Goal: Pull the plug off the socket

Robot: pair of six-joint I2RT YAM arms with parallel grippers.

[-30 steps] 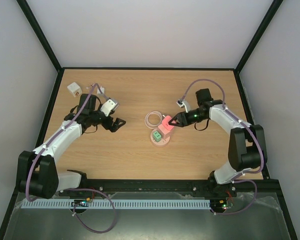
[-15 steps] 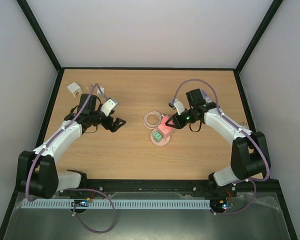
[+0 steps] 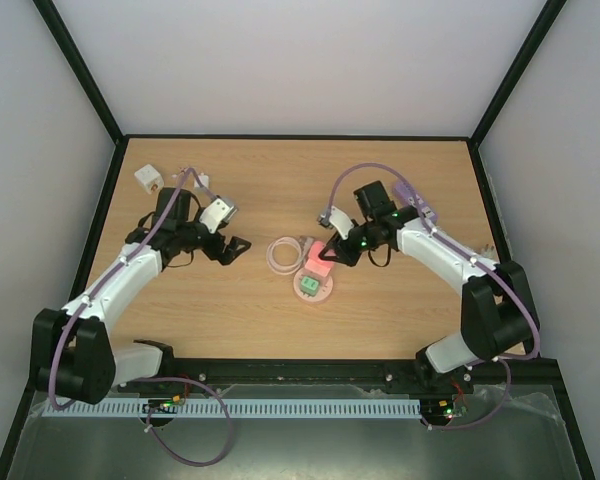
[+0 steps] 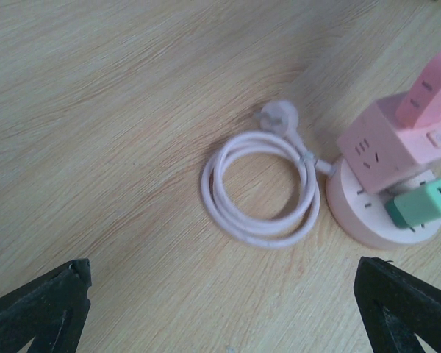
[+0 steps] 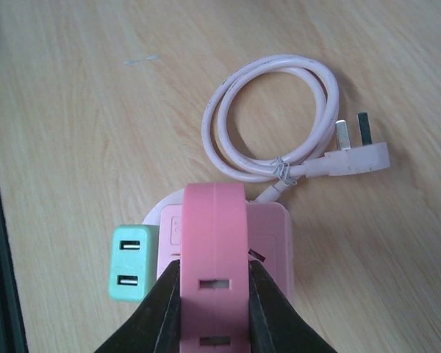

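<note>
Right wrist view chops the plug (image 5: 214,243) off at the bottom edge, and the right fingers (image 5: 159,316) run out there too. Most of the socket (image 5: 268,228) disc is hidden under its block and the plug. Left wrist view only catches the left fingers (image 4: 40,312) as tips in the bottom corners (plug clipped at the right edge). That white thing (image 3: 147,178) by the table (image 3: 280,170) far-left corner: too small to tell.

The plug (image 5: 214,250) stands on the socket (image 4: 375,151), its coiled cable (image 4: 268,237) behind-left.

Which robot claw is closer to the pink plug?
Right. The right claw grips the pink plug by its sides; the left claw hangs open, well away to its left, touching nothing.
</note>
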